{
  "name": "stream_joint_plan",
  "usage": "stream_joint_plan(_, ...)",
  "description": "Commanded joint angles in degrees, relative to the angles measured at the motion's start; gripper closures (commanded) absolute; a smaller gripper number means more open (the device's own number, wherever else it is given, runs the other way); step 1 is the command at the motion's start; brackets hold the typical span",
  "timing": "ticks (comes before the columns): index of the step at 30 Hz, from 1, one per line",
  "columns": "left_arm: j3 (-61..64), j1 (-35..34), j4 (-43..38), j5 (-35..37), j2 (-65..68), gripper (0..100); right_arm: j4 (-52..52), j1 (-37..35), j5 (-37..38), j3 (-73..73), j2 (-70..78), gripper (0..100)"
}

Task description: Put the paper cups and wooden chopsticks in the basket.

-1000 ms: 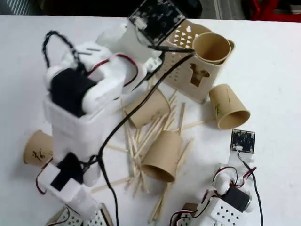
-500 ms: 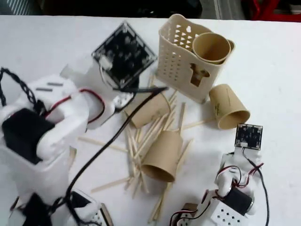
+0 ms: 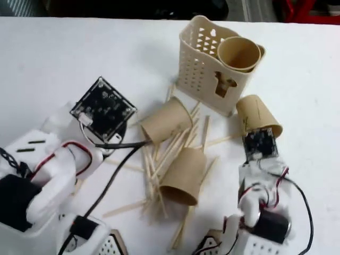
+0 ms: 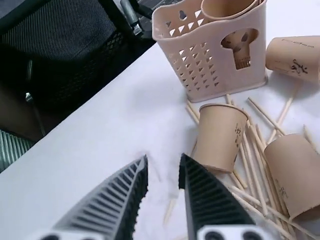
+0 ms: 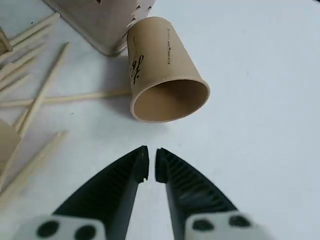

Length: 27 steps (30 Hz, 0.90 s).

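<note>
Overall: two arms sat low over a white bench point(image 3: 53, 53), with cups and chopsticks strewn between them.
Left end effector point(image 4: 163, 159): partly open, with a clear gap between its tips. It held nothing and hung over bare bench.
Right end effector point(image 5: 151, 152): almost closed, with only a thin slit between its tips. It held nothing and hung over bare bench.
Basket point(image 3: 204, 64) point(image 4: 215, 60): upright, well ahead of the left end effector and beyond the loose cups nearest it.
Stowed cup point(image 3: 239, 53) point(image 4: 230, 7): stood mouth up inside the basket.
Side cup point(image 3: 257, 119) point(image 5: 160, 70): lay on its side just ahead of the right end effector, its mouth turned toward the tips and its base just beside the basket.
Mid cup point(image 3: 167, 121) point(image 4: 220, 135): lay on its side close ahead of the left end effector, between it and the basket, resting on chopsticks.
Low cup point(image 3: 183, 175) point(image 4: 295, 170): lay on its side near the mid cup, on the side toward the right arm, also on chopsticks.
Chopsticks point(image 3: 154, 170) point(image 4: 260, 150): a loose heap on the bench under and around the mid and low cups. Some reached the foot of the basket, and one ran up to the side cup.
</note>
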Motion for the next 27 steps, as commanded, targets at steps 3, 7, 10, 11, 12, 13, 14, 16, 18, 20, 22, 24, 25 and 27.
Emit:
stream_joint_plan(3,11.25,-5.93,-6.68,-0.53,-4.97,88,-1.63,-0.75,-12.48,-13.98,24.57,81.8)
stream_joint_plan(7,16.18,-7.69,-8.88,-0.53,-6.11,88,-1.89,-4.70,-19.16,-20.66,37.76,80.5)
stream_joint_plan(10,19.43,-7.87,-10.46,-0.53,-6.81,88,-6.20,-8.04,-23.30,-21.36,44.35,80.5)
stream_joint_plan(11,20.48,-7.87,-10.81,-0.53,-7.08,88,-8.13,-8.66,-24.26,-21.19,45.93,80.7)
stream_joint_plan(12,21.36,-7.87,-11.25,-0.53,-7.43,88,-9.89,-9.10,-24.97,-21.19,47.69,80.7)
stream_joint_plan(13,22.24,-7.87,-11.52,-0.53,-7.78,88,-11.38,-9.19,-25.58,-21.19,49.10,80.7)
stream_joint_plan(14,23.03,-7.87,-11.78,-0.53,-8.22,88,-12.97,-9.27,-25.85,-21.19,50.42,80.7)
stream_joint_plan(16,24.70,-7.87,-12.13,-0.53,-9.36,88,-16.13,-9.27,-25.85,-21.19,52.88,80.7)
stream_joint_plan(18,26.55,-7.87,-12.92,-0.53,-10.59,88,-19.38,-9.27,-25.85,-21.10,55.43,80.7)
stream_joint_plan(20,28.66,-7.87,-14.24,-0.53,-12.18,88,-22.73,-9.27,-25.85,-21.10,58.59,80.7)
stream_joint_plan(22,31.38,-7.87,-15.82,-0.53,-13.76,88,-26.07,-9.19,-25.85,-21.10,61.76,80.8)
stream_joint_plan(24,34.29,-7.87,-17.58,-0.53,-15.60,88,-29.23,-9.19,-25.85,-21.10,65.10,80.8)
stream_joint_plan(25,35.87,-7.87,-18.29,-0.53,-16.40,88,-30.20,-9.10,-25.67,-21.19,66.59,81.0)
stream_joint_plan(27,38.59,-7.87,-19.43,-0.53,-18.15,88,-30.99,-9.01,-25.32,-21.54,68.53,84.3)
